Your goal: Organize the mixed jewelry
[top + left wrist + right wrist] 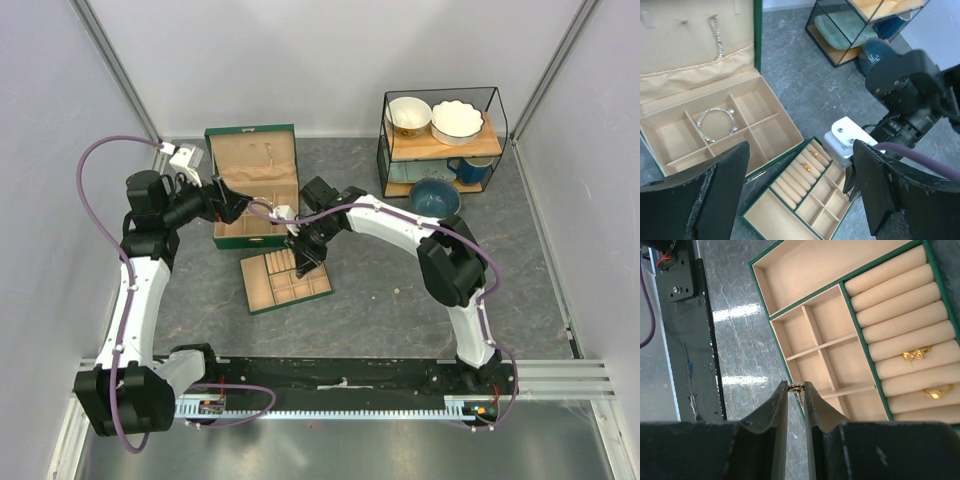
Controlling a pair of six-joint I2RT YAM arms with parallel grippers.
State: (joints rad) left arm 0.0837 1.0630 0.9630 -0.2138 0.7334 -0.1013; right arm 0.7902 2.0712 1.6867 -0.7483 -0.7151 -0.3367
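Right end effector clenched on tiny ring by fingertips above tray rim; marginal pinch could drop it onto surface.

The grey marbled table lies open between the green tray with tan compartments and the black wire shelf rack. The white right arm crosses above this lane. The right gripper, clamped on a tiny pale ring, hangs over the tray's rim. The green box's raised lid closes the rear. The left gripper, jaws spread wide, is over the box's left side.
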